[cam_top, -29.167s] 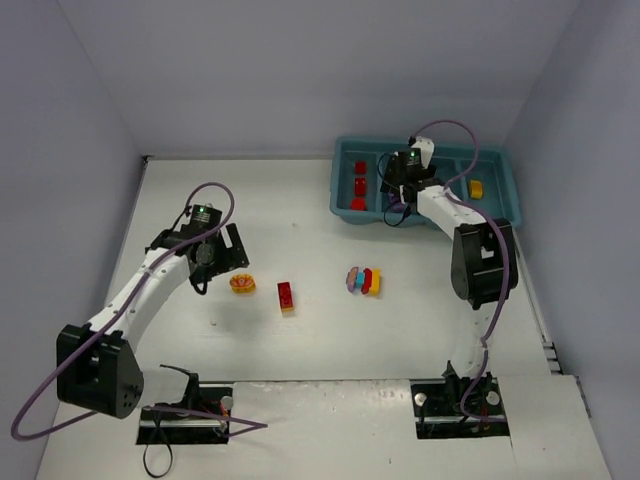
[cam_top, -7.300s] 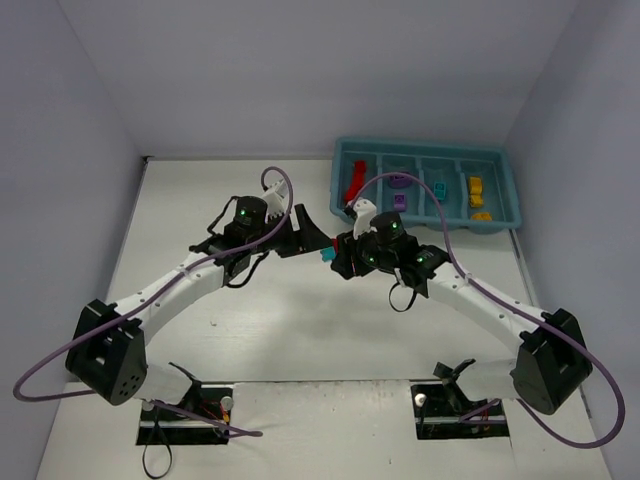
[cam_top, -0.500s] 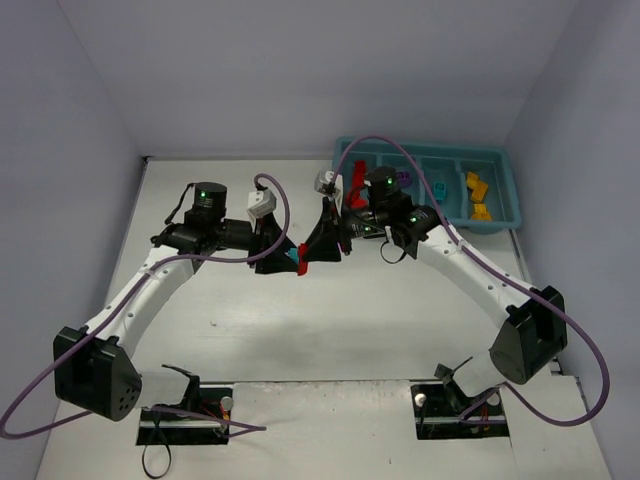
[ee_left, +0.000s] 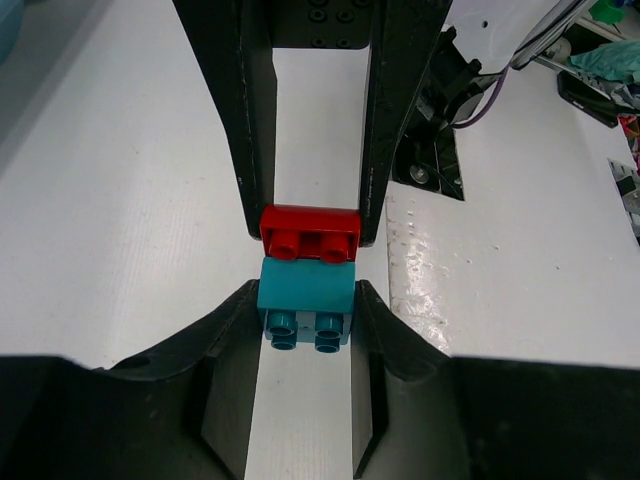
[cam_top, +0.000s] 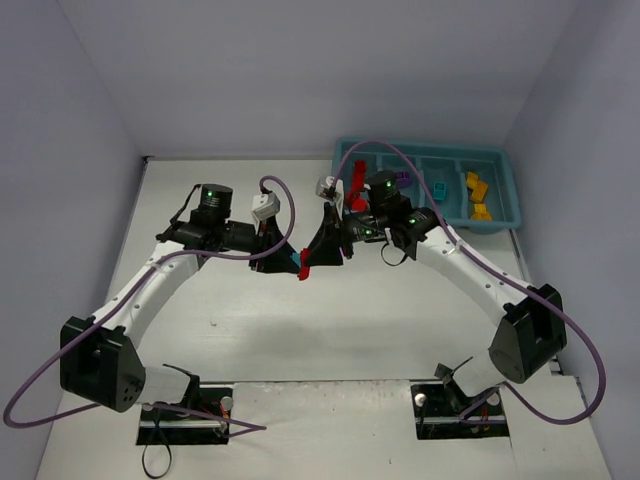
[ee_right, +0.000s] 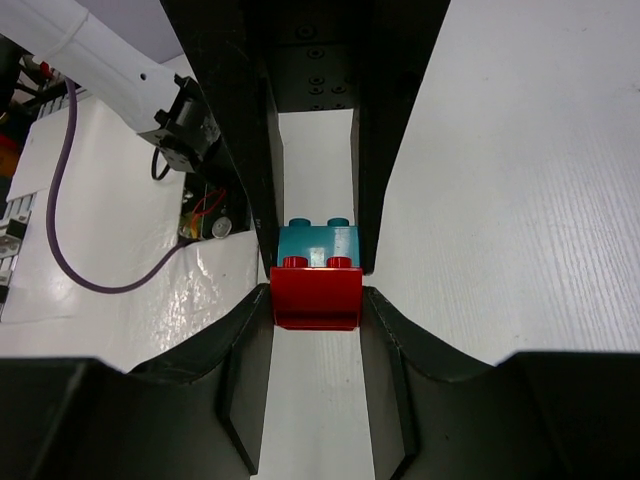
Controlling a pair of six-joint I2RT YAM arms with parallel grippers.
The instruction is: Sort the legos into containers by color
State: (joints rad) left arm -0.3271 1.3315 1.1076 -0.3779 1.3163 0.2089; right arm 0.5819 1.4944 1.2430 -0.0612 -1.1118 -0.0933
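At mid table (cam_top: pixel 230 340), left of the tray (cam_top: pixel 440 150), the two grippers meet tip to tip, much as 0.5 s ago. The meeting pt now sits a touch nearer the bases. 7.3 s ago it was further right, closer to the tray. The left gripper (ee_left: pixel 305 300) is clamped on the cyan brick (ee_right: pixel 317 240), fingers pressing both its sides. The right gripper (ee_right: pixel 316 297) is clamped likewise on the red brick (ee_left: pixel 310 230). Both bricks are held off the table, face to face and touching. Can't tell whether they are locked together or only butted. The tray sits at the far right w/ four compartments side by side. Going left to right, the 1st holds a red stack (cam_top: pixel 355 183), partly hidden by the right arm (cam_top: pixel 470 280). The 2nd holds a purple piece (cam_top: pixel 403 177), the 3rd a cyan piece (cam_top: pixel 438 189) and the 4th three yellow pieces (cam_top: pixel 478 187), one nearer than the other two.
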